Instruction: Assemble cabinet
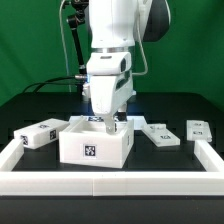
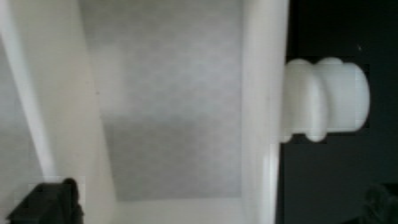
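The cabinet body [image 1: 93, 146], a white open-topped box with a square tag on its front, stands in the middle of the black table. My gripper [image 1: 109, 122] reaches down at its far right wall. In the wrist view I look into the body's white inside [image 2: 169, 110], with its side wall [image 2: 267, 100] close by and a round ribbed white knob [image 2: 324, 98] sticking out of that wall. One dark fingertip [image 2: 48, 205] shows inside the body. The fingers stand wide apart, so the gripper [image 2: 214, 215] looks open and holds nothing.
A long white tagged block [image 1: 40, 133] lies to the exterior view's left of the body. A flat white tagged piece [image 1: 158, 133] and another tagged block [image 1: 197, 130] lie to its right. A low white border rail [image 1: 20, 160] runs round the table's front and sides.
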Robot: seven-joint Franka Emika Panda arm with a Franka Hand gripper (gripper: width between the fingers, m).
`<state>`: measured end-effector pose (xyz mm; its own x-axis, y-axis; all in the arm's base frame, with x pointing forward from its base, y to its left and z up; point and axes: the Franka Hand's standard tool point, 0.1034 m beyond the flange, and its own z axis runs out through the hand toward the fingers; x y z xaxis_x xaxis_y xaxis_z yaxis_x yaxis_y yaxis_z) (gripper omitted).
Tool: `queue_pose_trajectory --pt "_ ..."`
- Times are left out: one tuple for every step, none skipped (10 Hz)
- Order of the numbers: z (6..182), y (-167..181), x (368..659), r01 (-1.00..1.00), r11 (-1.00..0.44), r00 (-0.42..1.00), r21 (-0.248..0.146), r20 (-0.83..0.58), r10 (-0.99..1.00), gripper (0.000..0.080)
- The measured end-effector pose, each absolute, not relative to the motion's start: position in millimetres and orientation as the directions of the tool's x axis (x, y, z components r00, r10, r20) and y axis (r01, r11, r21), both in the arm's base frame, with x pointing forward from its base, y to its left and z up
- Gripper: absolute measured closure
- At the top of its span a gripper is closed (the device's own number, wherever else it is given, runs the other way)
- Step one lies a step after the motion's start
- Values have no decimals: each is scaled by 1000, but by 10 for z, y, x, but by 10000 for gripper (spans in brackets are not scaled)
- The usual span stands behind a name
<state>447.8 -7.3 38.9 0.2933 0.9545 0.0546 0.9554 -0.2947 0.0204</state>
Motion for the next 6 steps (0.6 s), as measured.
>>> queue_pose_trajectory --pt "388 -73 4489 955 -295 293 27 57 954 140" --pt "385 -72 4488 955 -296 293 35 59 954 140" --pt "376 -69 4475 955 -296 293 37 60 954 278" --pt "352 -67 4455 955 -296 294 31 59 954 415" --pt "341 -69 4448 955 -297 295 29 58 954 415" --pt "340 -82 4447 954 -299 297 28 58 953 598"
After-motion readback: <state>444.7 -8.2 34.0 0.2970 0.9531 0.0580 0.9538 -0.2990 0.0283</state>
